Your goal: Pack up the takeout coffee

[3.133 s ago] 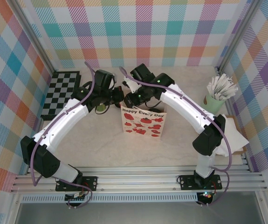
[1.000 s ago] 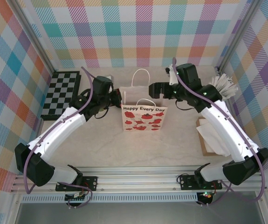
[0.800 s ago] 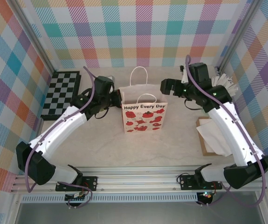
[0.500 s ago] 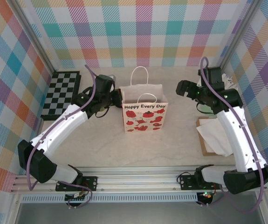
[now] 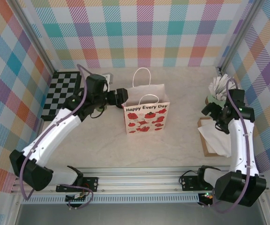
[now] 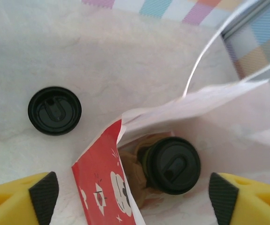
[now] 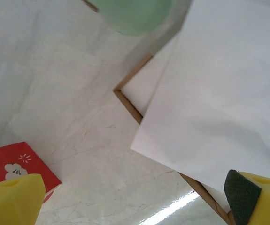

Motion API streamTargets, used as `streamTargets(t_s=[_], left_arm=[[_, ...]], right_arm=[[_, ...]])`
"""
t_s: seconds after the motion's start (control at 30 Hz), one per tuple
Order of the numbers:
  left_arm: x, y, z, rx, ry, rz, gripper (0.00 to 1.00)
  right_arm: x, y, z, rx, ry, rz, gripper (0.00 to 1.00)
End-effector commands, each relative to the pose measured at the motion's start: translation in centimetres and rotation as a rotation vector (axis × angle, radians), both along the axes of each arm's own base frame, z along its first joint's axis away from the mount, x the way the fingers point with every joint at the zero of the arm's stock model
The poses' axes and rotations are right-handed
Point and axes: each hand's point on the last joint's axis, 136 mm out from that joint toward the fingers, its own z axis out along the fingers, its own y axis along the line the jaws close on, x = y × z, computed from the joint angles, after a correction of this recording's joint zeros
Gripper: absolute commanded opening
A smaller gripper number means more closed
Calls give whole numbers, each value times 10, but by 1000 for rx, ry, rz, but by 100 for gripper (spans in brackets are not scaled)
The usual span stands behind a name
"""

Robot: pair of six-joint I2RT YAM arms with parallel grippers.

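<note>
Your left arm [image 5: 55, 133] stretches from its base at the near left diagonally up to the left side of the white paper gift bag with red flower print [image 5: 145, 115]. Its wrist is bent so that it looks down into the open mouth of the bag. The left gripper [image 6: 131, 197] hangs above this mouth with its yellow fingers [image 6: 12, 199] spread wide, and they grip nothing. The takeout coffee [image 6: 171, 164] stands inside the bag, low down; you see mostly its round black plastic lid, and it is apart from both fingers. A loose round black lid [image 6: 55, 110] lies on the pale marble-look table [image 6: 78, 42], near the bag.

Your right arm [image 5: 240, 140] stands steeply folded at the right side, well apart from the bag. The right gripper [image 7: 134, 197] is also wide open and empty. It hovers above the table near the corner of the shallow wooden tray [image 7: 125, 102] that carries white paper sheets [image 7: 219, 79]. The mint green cup of white sticks [image 5: 220, 91] stands just behind this tray.
</note>
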Motion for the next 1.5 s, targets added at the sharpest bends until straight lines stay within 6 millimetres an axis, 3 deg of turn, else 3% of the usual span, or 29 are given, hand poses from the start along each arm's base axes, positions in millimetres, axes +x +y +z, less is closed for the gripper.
streamTargets(t_s=[0.0,0.1,0.23,0.4,0.57,0.63,0.73,0.83,0.9,1.0,1.27,1.47], left_arm=[[-8,19,19,-14,-74,13,93],[-6,49,18,11,-117,143,100],[-5,83,2,67,-132,317,100],[-4,89,-13,-1,-151,385,100],[-5,88,-28,-20,-170,380,100],[-3,90,-33,9,-167,380,100],[3,86,-37,41,-162,356,100],[7,81,-40,48,-149,339,100],[9,79,-44,43,-132,333,100],[14,76,-39,4,-150,343,100],[11,82,-38,6,-145,370,100],[11,85,-35,2,-152,382,100]], right_arm=[[-4,-6,-7,93,12,-84,100],[-15,-22,-14,105,39,-164,100],[-31,-36,-22,89,79,-213,100],[-50,-43,-46,68,164,-231,95],[-79,-51,-63,132,217,-454,99],[-69,-39,-64,216,161,-447,95],[-31,-3,-57,369,-3,-214,83],[-28,16,-61,199,96,27,84],[-33,18,-69,63,219,127,84],[-33,20,-82,3,320,156,84],[-12,15,-95,-345,583,301,85],[9,21,-110,-434,637,372,83]])
